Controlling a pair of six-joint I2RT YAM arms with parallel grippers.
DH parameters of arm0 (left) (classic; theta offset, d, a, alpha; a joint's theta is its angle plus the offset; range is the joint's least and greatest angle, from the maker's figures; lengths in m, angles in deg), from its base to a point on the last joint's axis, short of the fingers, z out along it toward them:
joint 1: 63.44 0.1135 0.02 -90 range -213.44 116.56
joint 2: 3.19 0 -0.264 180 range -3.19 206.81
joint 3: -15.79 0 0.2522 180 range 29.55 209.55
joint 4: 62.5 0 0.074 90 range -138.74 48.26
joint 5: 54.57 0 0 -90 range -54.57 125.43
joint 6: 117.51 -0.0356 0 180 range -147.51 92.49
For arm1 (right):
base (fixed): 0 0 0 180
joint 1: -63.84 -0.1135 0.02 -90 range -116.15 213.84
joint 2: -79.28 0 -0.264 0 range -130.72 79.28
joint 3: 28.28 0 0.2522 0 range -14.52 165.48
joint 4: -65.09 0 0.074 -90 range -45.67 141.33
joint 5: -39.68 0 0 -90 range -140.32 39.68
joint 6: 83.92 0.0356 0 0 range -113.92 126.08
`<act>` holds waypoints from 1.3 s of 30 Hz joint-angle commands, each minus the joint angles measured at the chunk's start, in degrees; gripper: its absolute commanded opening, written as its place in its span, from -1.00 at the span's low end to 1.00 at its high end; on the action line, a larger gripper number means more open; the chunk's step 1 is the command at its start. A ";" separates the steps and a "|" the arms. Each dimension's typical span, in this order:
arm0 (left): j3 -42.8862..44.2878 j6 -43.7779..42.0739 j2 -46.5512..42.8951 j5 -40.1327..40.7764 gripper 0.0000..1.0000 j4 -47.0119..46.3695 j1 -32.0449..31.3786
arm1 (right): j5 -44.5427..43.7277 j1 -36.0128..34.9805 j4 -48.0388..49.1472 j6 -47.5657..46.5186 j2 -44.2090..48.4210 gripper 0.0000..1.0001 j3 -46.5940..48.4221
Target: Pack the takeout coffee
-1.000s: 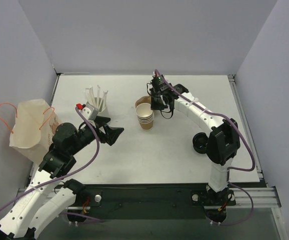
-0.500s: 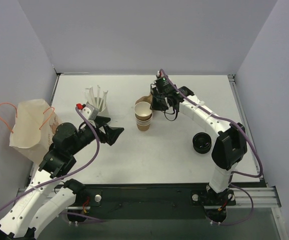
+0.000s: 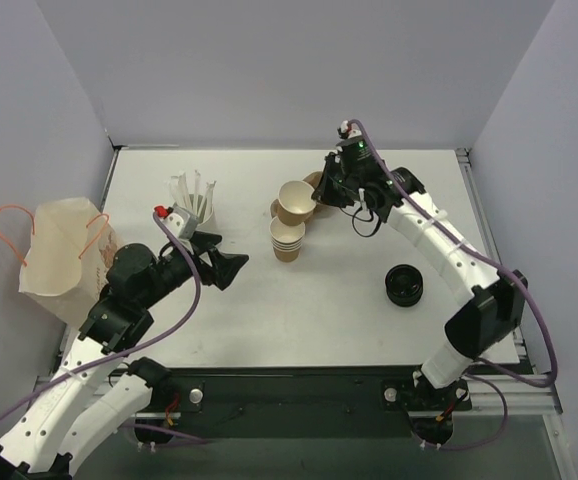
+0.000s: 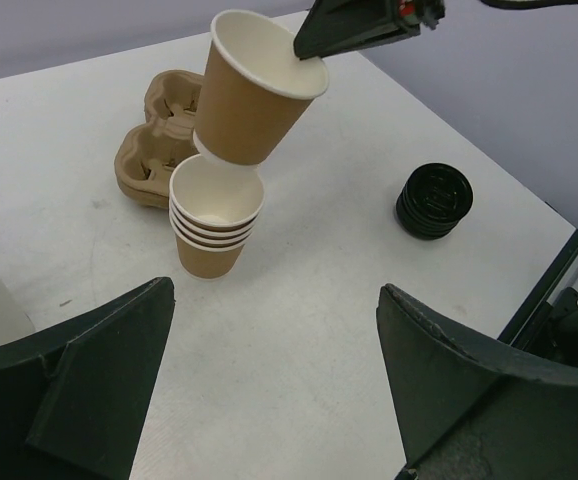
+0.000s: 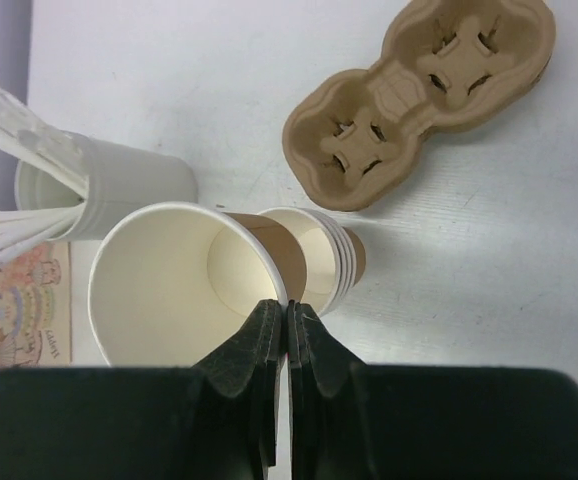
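Observation:
The takeout coffee cup (image 3: pixel 295 202), tan kraft paper with a white inside and no lid on it, hangs tilted in the air just above the nested stack of tan cups (image 3: pixel 287 238). My right gripper (image 3: pixel 321 195) is shut on its rim, one finger inside and one outside (image 5: pixel 287 308). From the left wrist the held cup (image 4: pixel 254 90) shows with its base overlapping the stack's top rim, no gap in view. My left gripper (image 3: pixel 224 262) stands wide open over bare table, left of the stack, with nothing between its fingers (image 4: pixel 274 290).
A pile of black lids (image 3: pixel 405 284) lies at the right. A brown pulp cup carrier (image 5: pixel 419 95) lies behind the stack. A white cup of stirrers (image 3: pixel 194 200) stands at the back left. A paper bag (image 3: pixel 64 255) with orange handles is at the left edge.
My right gripper has pulled one cup up off the stack and carried it up and slightly to the right, tilting it. The left arm has not moved.

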 commanded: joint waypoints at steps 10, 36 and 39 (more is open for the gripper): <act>0.28 0.05 0.21 0.33 0.84 -3.15 -0.05 | -0.45 -6.96 -1.09 -1.36 20.51 -1.00 -16.78; 0.28 -0.31 0.39 0.76 0.83 -2.62 -0.14 | -15.32 -24.19 19.39 4.27 20.52 -0.71 -47.56; 0.28 -0.31 0.30 0.77 0.84 -2.53 -0.14 | -16.90 -24.72 17.73 4.89 21.57 -0.46 -46.77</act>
